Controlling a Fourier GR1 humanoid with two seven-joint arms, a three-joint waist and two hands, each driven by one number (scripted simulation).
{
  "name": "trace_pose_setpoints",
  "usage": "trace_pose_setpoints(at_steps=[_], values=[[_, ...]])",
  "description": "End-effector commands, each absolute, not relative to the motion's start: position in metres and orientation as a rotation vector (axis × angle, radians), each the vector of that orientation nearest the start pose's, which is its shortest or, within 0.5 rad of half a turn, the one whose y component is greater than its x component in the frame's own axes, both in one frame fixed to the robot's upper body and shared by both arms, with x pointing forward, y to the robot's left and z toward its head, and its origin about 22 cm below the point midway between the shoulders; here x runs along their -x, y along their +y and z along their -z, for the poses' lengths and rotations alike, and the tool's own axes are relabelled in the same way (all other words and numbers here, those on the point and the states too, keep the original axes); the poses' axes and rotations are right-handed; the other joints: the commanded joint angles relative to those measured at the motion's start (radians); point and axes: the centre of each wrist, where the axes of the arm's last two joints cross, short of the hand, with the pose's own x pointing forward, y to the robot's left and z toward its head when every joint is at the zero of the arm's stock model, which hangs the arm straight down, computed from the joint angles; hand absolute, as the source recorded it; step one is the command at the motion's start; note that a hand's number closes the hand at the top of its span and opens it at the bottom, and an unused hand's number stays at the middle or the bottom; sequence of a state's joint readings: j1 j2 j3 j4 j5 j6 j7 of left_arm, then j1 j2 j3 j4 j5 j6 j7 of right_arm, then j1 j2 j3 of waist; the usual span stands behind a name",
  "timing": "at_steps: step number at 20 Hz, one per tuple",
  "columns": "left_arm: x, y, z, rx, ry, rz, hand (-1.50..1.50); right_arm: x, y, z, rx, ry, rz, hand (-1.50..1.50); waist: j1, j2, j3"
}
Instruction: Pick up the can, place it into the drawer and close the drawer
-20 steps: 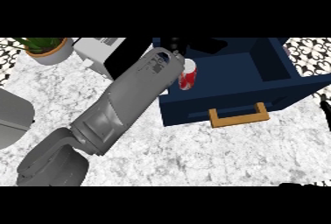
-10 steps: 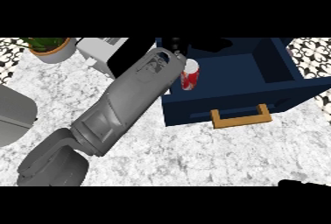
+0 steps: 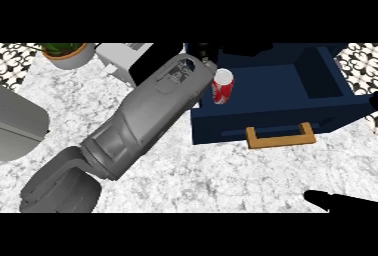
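Can point(image 3: 222, 87) now sits upright inside the drawer point(image 3: 325, 95), against its left wall; half a second back it stood in the same place. My left hand point(image 3: 207, 50) is mostly hidden behind its forearm, so I cannot tell whether it is holding the can. My right hand point(image 3: 336, 200) shows only as dark fingers below the drawer's handle point(image 3: 278, 137). Closing remains.

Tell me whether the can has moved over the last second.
No. The can has stayed in the same spot in the drawer, as far from its handle as before.
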State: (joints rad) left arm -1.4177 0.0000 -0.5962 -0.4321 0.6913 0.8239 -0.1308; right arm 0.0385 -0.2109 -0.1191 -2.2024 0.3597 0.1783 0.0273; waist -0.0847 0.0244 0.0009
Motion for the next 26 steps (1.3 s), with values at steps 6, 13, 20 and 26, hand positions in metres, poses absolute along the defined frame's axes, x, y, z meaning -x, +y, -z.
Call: trace_pose_setpoints(at_steps=[6, 13, 20, 26], values=[[-0.420, -0.022, -0.189, -0.230, -1.817, 0.043, -1.50, -0.224, -0.259, -0.137, 0.851, -1.872, -0.845, -1.50, 0.056, -0.012, 0.000], [-0.423, -0.018, -0.208, -0.222, -1.798, 0.031, -1.50, -0.248, -0.240, -0.090, 0.984, -1.719, -1.008, -1.50, 0.091, -0.021, -0.001], [-0.426, 0.021, -0.209, -0.242, -1.782, 0.039, -1.50, -0.281, -0.221, -0.049, 1.042, -1.721, -0.911, -1.50, 0.113, -0.030, -0.001], [-0.424, 0.055, -0.224, -0.258, -1.789, 0.046, -1.50, -0.306, -0.239, -0.014, 1.085, -1.646, -0.909, -1.50, 0.126, -0.031, 0.000]])
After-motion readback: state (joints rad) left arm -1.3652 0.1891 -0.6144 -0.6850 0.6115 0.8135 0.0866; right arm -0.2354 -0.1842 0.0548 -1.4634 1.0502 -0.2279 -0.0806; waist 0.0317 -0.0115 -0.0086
